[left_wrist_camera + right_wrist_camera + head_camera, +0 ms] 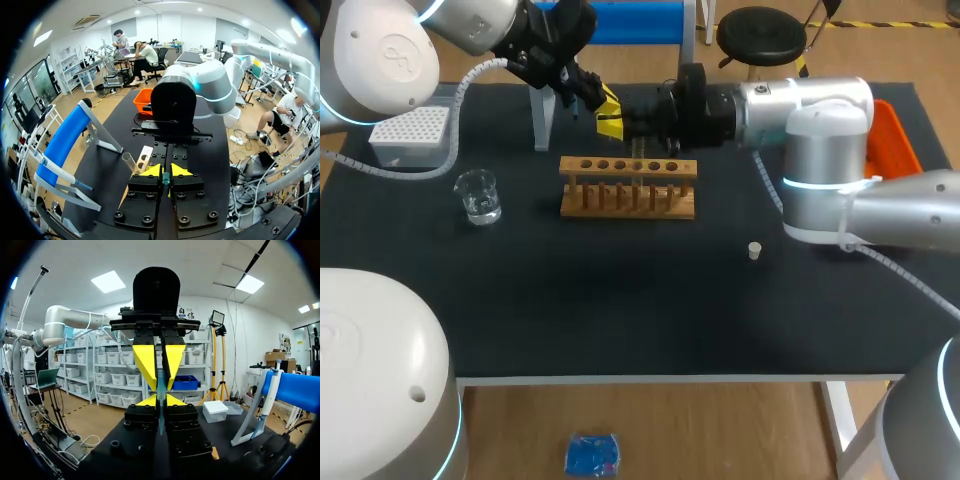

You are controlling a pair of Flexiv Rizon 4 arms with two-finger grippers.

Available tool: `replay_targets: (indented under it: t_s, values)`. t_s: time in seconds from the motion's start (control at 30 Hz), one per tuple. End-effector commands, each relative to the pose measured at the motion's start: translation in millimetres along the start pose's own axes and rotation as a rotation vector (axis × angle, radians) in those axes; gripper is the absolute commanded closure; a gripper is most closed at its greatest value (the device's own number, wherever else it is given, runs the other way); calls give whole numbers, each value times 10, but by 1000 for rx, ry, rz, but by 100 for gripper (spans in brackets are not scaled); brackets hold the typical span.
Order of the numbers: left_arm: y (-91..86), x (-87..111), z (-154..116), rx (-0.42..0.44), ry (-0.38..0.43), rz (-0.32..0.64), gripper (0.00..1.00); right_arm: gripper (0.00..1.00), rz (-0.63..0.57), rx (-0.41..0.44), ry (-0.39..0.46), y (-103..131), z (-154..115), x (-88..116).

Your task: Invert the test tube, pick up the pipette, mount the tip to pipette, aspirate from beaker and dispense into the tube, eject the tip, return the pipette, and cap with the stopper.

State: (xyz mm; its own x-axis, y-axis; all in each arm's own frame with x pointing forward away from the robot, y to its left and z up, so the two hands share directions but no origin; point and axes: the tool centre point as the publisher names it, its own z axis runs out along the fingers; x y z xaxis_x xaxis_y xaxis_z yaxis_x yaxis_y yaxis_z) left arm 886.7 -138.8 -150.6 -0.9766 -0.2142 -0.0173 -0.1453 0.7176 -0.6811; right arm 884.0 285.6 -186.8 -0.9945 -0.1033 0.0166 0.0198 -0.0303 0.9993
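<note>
step: passing the pipette across, judged a hand-over | left gripper fingers narrow on pipette, 12 o'clock of rack | right gripper fingers pinch same pipette, likely to take it over | stopper on worktop, rack's 4 o'clock

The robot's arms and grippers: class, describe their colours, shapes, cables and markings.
Both the left arm and right arm have rounded silver-white casings with glowing cyan rings at the joints and grey ribbed cables alongside. The left gripper and right gripper are black bolted blocks with yellow wedge tips.
</note>
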Motion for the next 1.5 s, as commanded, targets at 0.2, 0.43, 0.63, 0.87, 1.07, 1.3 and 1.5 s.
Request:
replay_targets:
  t_s: [0.2, 0.43, 0.63, 0.87, 1.07, 1.3, 1.5]
  values:
    - [-6, -2, -11, -2, 2, 0, 0, 100, 1, 20, 4, -12, -42, 11]
    - [-6, -2, -11, -2, 2, 0, 0, 100, 6, 27, -1, -3, -333, 69]
    - [-6, -2, -11, -2, 2, 0, 0, 100, 7, 19, -6, 50, -778, 198]
    - [-6, -2, -11, -2, 2, 0, 0, 100, 6, 9, -37, 143, -1414, 333]
    - [-6, -2, -11, -2, 2, 0, 0, 100, -6, 8, -59, 170, -1844, 452]
    - [-6, -2, -11, -2, 2, 0, 0, 100, -14, 28, -62, 136, -2185, 565]
    - [-6, -2, -11, -2, 2, 0, 0, 100, -15, 21, -86, 63, -2412, 666]
